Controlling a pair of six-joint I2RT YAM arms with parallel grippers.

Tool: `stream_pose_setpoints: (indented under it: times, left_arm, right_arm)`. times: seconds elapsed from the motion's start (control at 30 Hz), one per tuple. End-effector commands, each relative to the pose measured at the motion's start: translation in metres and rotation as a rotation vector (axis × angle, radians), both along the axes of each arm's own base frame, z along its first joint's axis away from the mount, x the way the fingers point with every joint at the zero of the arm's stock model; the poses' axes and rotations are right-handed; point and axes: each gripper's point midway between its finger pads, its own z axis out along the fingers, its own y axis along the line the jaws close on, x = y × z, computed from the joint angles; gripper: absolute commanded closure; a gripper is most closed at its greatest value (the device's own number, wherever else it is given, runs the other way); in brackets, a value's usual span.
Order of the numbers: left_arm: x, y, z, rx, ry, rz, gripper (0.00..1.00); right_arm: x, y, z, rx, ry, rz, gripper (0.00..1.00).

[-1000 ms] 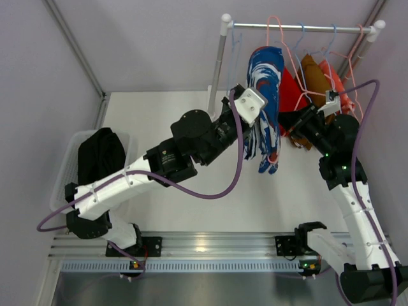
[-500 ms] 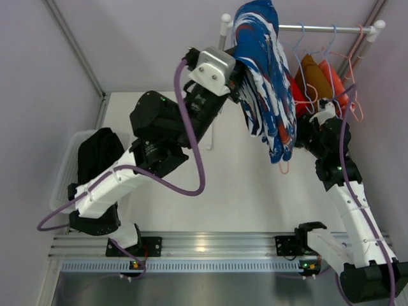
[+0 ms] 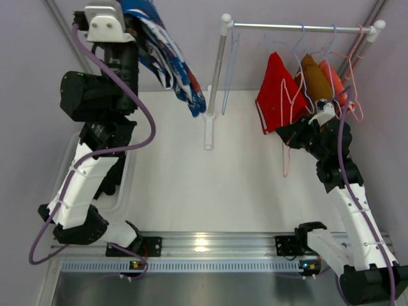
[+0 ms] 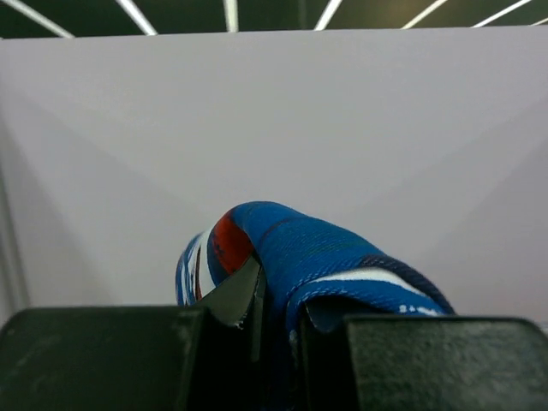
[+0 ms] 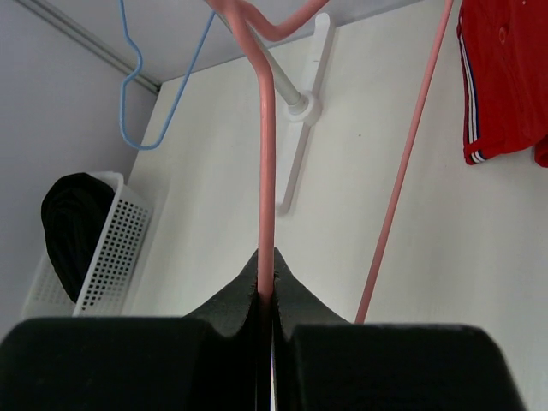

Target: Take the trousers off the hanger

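The blue trousers (image 3: 169, 60) with the white and red pattern hang from my left gripper (image 3: 131, 19), raised high at the far left; the left wrist view shows the jaws (image 4: 278, 295) shut on a fold of that blue cloth (image 4: 325, 248). My right gripper (image 3: 288, 135) is shut on the wire of a bare pink hanger (image 5: 266, 171), below the rail. Red trousers (image 3: 275, 95), brown trousers (image 3: 314, 80) and orange-red trousers (image 3: 335, 80) still hang on hangers from the rail (image 3: 299, 27). Black trousers (image 5: 73, 223) lie in the white basket (image 5: 116, 244).
The rack's white post (image 3: 213, 83) stands on a base (image 3: 207, 137) mid-table, with an empty blue hanger (image 3: 228, 76) beside it. The basket sits at the table's left edge, mostly hidden behind my left arm in the top view. Grey walls close in on both sides.
My left arm has swung up and far to the left, carrying the blue trousers away from the rack. The pink hanger in my right gripper is now bare.
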Motion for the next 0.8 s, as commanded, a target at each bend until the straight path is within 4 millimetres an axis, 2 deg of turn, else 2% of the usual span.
stream_pose_setpoints:
  times: [0.0, 0.03, 0.1, 0.13, 0.2, 0.23, 0.27, 0.3, 0.33, 0.4, 0.43, 0.5, 0.53, 0.6, 0.67, 0.7, 0.73, 0.77]
  left_arm:
    - [-0.043, 0.094, 0.038, -0.210, -0.134, 0.082, 1.00]
    - [-0.047, 0.120, 0.036, -0.236, -0.132, 0.135, 1.00]
    - [-0.045, 0.140, 0.027, -0.248, -0.101, 0.195, 1.00]
    - [-0.056, 0.155, 0.025, -0.255, -0.098, 0.221, 1.00]
    - [-0.053, 0.175, 0.009, -0.248, -0.071, 0.300, 1.00]
    - [-0.072, 0.195, 0.008, -0.258, -0.090, 0.356, 1.00]
    - [-0.077, 0.203, 0.002, -0.260, -0.088, 0.387, 1.00]
    - [-0.068, 0.210, -0.016, -0.253, -0.047, 0.443, 1.00]
    - [-0.087, 0.228, -0.020, -0.267, -0.065, 0.506, 1.00]
    - [-0.098, 0.244, -0.033, -0.269, -0.055, 0.581, 1.00]
    - [-0.109, 0.256, -0.046, -0.272, -0.041, 0.642, 1.00]
    - [-0.122, 0.266, -0.059, -0.275, -0.037, 0.694, 1.00]
    - [-0.133, 0.275, -0.074, -0.280, -0.025, 0.748, 1.00]
    - [-0.145, 0.284, -0.090, -0.282, -0.003, 0.803, 1.00]
    - [-0.164, 0.297, -0.114, -0.300, 0.021, 0.892, 1.00]
    - [-0.185, 0.302, -0.121, -0.311, 0.007, 0.939, 1.00]
    - [-0.189, 0.304, -0.131, -0.309, 0.020, 0.965, 1.00]
    - [-0.184, 0.308, -0.151, -0.300, 0.060, 0.992, 1.00]
  right_arm:
    - [-0.002, -0.001, 0.027, -0.034, -0.099, 0.023, 1.00]
    - [-0.002, -0.002, 0.028, -0.042, -0.106, 0.024, 1.00]
    - [-0.001, -0.001, 0.030, -0.043, -0.111, 0.032, 1.00]
    - [-0.001, 0.001, 0.032, -0.042, -0.116, 0.040, 1.00]
    - [-0.001, 0.004, 0.036, -0.036, -0.122, 0.057, 1.00]
    - [0.000, 0.005, 0.035, -0.034, -0.119, 0.062, 1.00]
    - [0.001, 0.005, 0.035, -0.033, -0.119, 0.065, 1.00]
    - [0.001, 0.008, 0.035, -0.027, -0.114, 0.081, 1.00]
    - [0.003, 0.010, 0.031, -0.024, -0.098, 0.093, 1.00]
    - [0.003, 0.014, 0.032, -0.019, -0.091, 0.118, 1.00]
    - [0.005, 0.015, 0.029, -0.017, -0.079, 0.124, 1.00]
    - [0.006, 0.019, 0.034, -0.007, -0.091, 0.149, 1.00]
    - [0.008, 0.021, 0.033, -0.005, -0.085, 0.159, 1.00]
    - [0.010, 0.025, 0.034, -0.001, -0.077, 0.180, 1.00]
    - [0.011, 0.026, 0.038, 0.001, -0.079, 0.190, 1.00]
    - [0.013, 0.026, 0.037, -0.001, -0.073, 0.192, 1.00]
    - [0.015, 0.026, 0.037, -0.002, -0.072, 0.192, 1.00]
    - [0.015, 0.027, 0.038, -0.002, -0.073, 0.195, 1.00]
